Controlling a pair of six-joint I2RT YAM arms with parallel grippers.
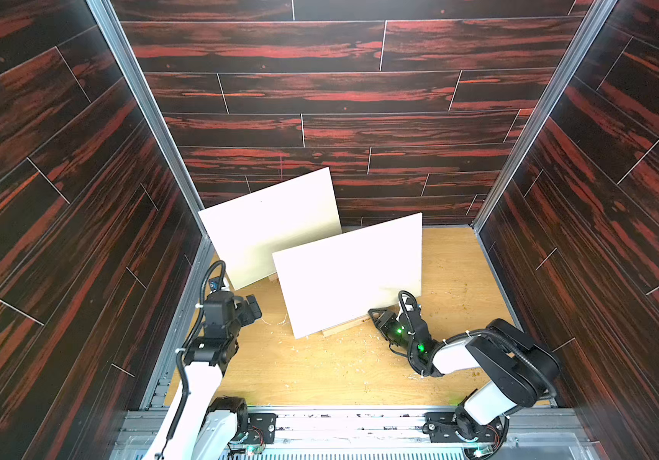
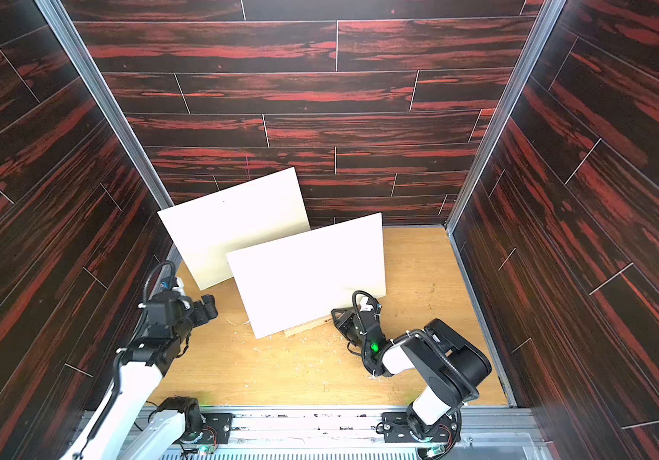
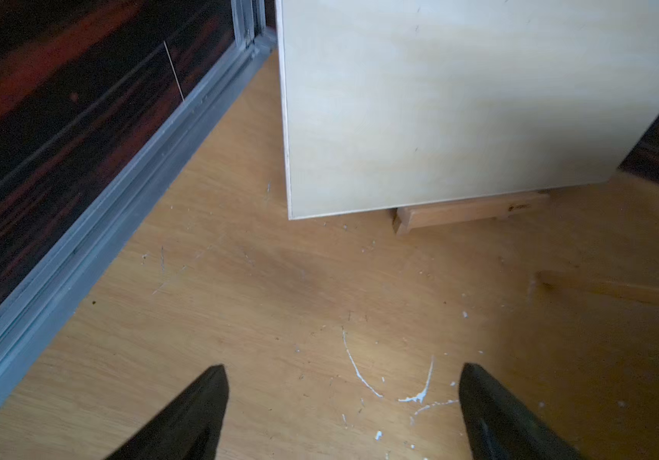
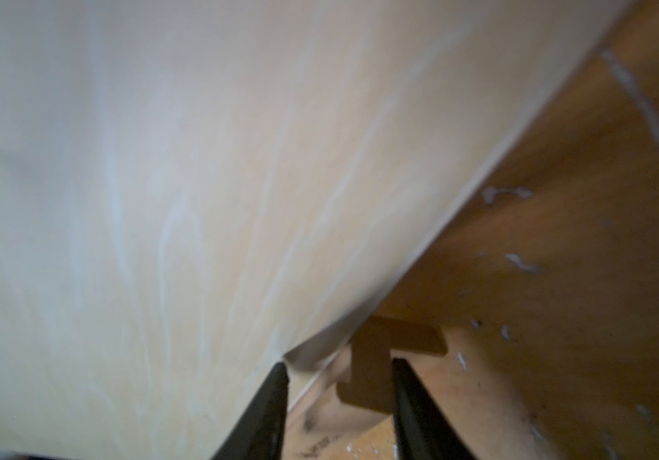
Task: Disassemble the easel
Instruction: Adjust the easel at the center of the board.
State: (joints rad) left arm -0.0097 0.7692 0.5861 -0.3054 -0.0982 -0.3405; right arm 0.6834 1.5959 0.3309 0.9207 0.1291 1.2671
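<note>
Two pale boards lean on low wooden easels on the tabletop. The front board (image 1: 348, 275) (image 2: 308, 278) (image 4: 160, 179) rests on a wooden ledge (image 1: 344, 326) (image 2: 304, 325). The back board (image 1: 268, 227) (image 2: 232, 231) (image 3: 459, 99) stands on its own ledge (image 3: 467, 211) near the left wall. My right gripper (image 1: 371, 314) (image 2: 336, 314) (image 4: 340, 363) sits low at the front board's bottom edge, a little right of its middle, jaws part open astride the ledge's end block (image 4: 379, 382). My left gripper (image 1: 254, 306) (image 2: 210, 304) (image 3: 344, 367) hovers wide open and empty, left of the front board.
Dark red wood-pattern walls (image 1: 81, 199) close in on three sides, with an aluminium rail (image 3: 101, 223) along the left floor edge. White shavings (image 1: 320, 346) (image 3: 415, 394) litter the tabletop (image 1: 320, 378). A metal rail (image 1: 359, 418) carrying both arm bases runs along the front.
</note>
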